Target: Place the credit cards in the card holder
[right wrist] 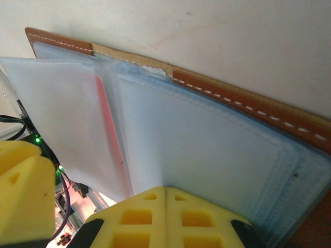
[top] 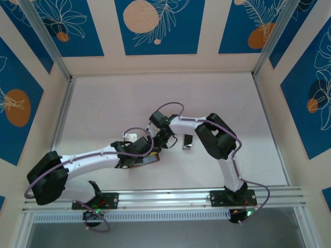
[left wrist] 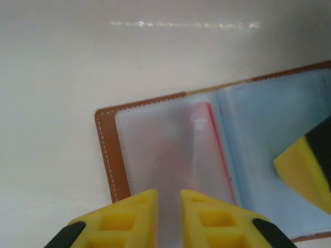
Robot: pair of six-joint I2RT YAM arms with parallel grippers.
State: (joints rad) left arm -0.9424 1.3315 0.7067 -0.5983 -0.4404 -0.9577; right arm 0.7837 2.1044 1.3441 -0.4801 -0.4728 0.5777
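Observation:
The brown leather card holder [top: 150, 159] lies open on the table, its clear plastic sleeves fanned out. Stitched leather [left wrist: 106, 150] frames the sleeves in the left wrist view. A red-edged card [left wrist: 221, 150] sits inside one sleeve, and its edge [right wrist: 107, 121] also shows in the right wrist view. My left gripper [left wrist: 168, 194] is over the left leaf, open by a narrow gap, with a frosted sleeve running between the fingers. My right gripper [right wrist: 165, 188] is shut on the edge of a sleeve leaf, holding it raised over the holder [right wrist: 248, 101]. Both grippers meet over the holder in the top view.
A narrow silvery-grey rectangular piece [top: 189, 141] lies just right of the holder, under the right arm. A small white object [top: 132, 137] sits behind the left wrist. Metal frame rails border the pale table [top: 103, 108] on both sides and along the near edge.

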